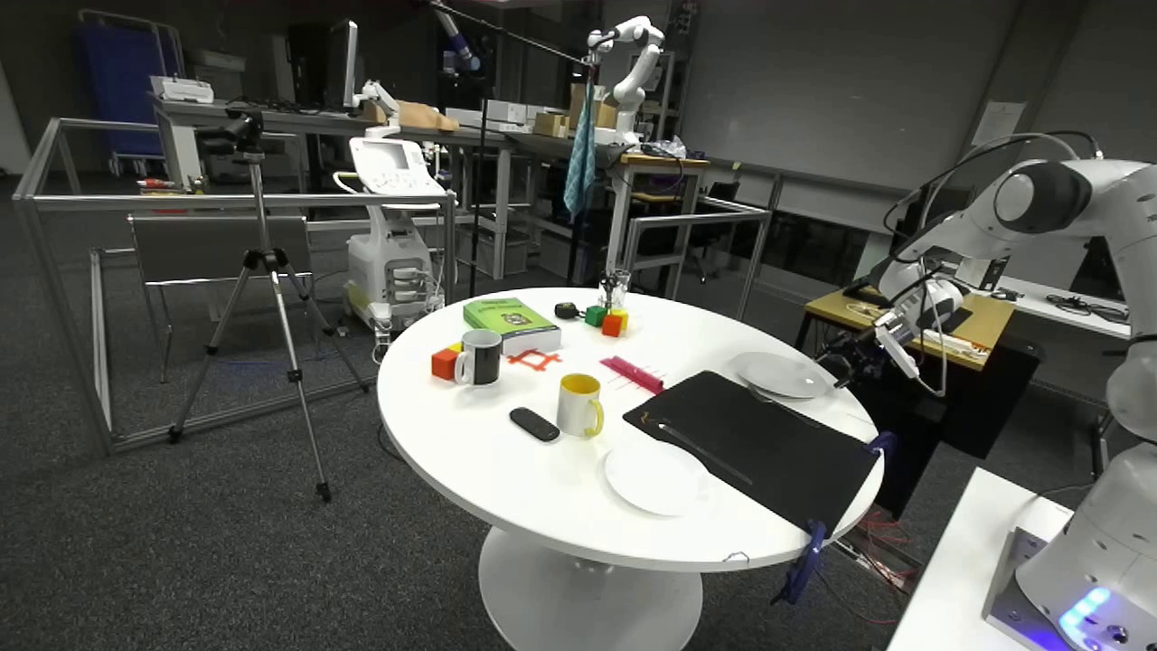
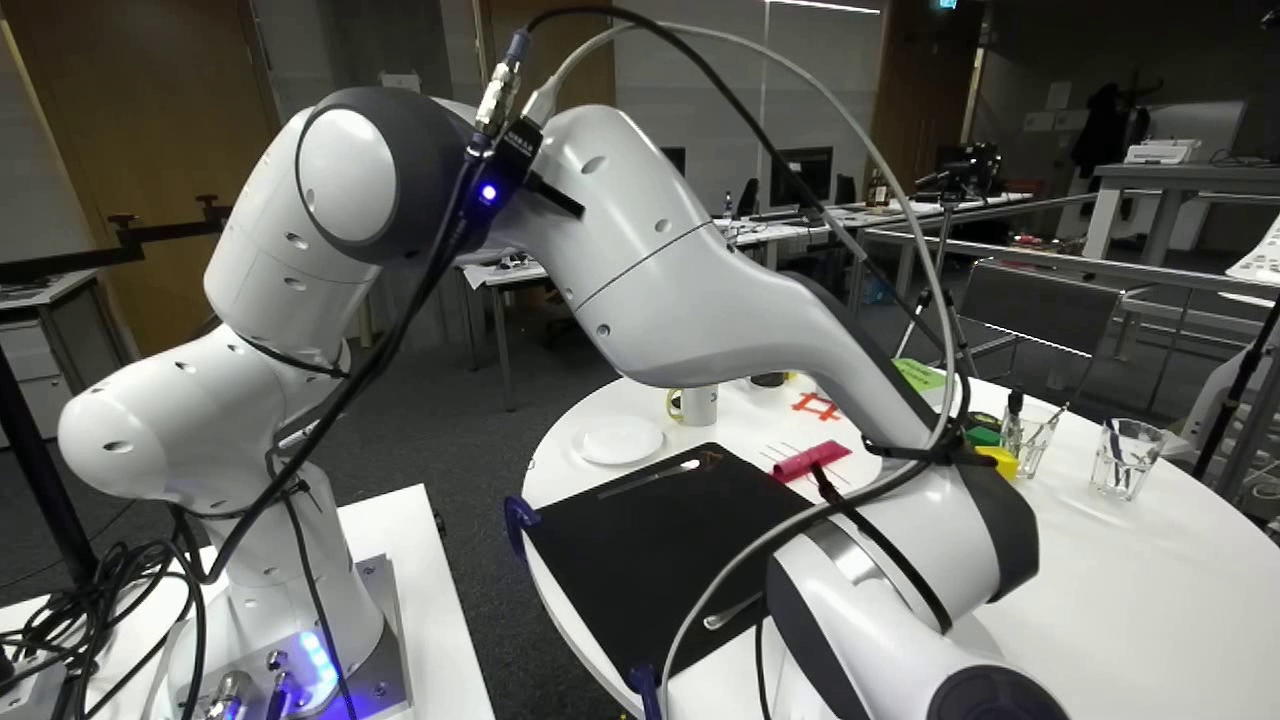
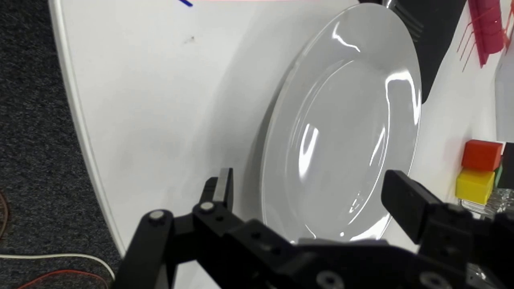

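Observation:
My gripper (image 3: 308, 176) stands wide open, with nothing gripped between its fingers. In the wrist view a white plate (image 3: 341, 120) lies just beyond it and fills the space between the fingertips. The left finger shows beside the plate's rim, over the white tabletop; the right finger overlaps the opposite rim in the picture. I cannot tell whether either touches the plate. In an exterior view my gripper (image 1: 841, 366) is at the table's edge, close beside that plate (image 1: 785, 374). The arm hides the gripper and this plate in an exterior view.
A black mat (image 1: 768, 452) with cutlery borders the plate, held by blue clamps (image 1: 802, 570). Also on the round table: a second plate (image 1: 657, 476), a yellow-handled mug (image 1: 578, 407), a dark mug (image 1: 479, 357), a green book (image 1: 511, 316), a magenta piece (image 3: 488, 32), a red cube (image 3: 482, 155) and glasses (image 2: 1125, 460).

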Motion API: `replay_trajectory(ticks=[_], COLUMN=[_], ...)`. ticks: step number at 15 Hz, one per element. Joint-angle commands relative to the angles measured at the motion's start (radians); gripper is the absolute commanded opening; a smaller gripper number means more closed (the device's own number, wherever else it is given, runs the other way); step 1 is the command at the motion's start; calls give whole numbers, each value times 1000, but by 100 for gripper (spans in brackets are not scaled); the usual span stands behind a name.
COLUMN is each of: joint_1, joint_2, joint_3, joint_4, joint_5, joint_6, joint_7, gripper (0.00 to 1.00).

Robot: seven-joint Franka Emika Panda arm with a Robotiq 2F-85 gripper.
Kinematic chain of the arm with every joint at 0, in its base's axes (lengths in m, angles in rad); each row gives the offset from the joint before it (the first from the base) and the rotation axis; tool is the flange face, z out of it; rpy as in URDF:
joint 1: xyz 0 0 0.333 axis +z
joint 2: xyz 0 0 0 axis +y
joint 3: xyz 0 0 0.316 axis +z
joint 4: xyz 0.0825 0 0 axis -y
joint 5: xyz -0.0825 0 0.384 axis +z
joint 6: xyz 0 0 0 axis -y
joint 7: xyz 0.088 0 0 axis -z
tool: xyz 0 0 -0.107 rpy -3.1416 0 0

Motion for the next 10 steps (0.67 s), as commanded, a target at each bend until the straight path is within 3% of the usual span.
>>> replay_trajectory(ticks=[1,10], joint_1=[-1,-39], joint_2=[16,30], joint_3=[-2,9], joint_4=[22,11], joint_5=[10,60], joint_6=[5,-14], joint_7=[21,-19], gripper=[100,100])
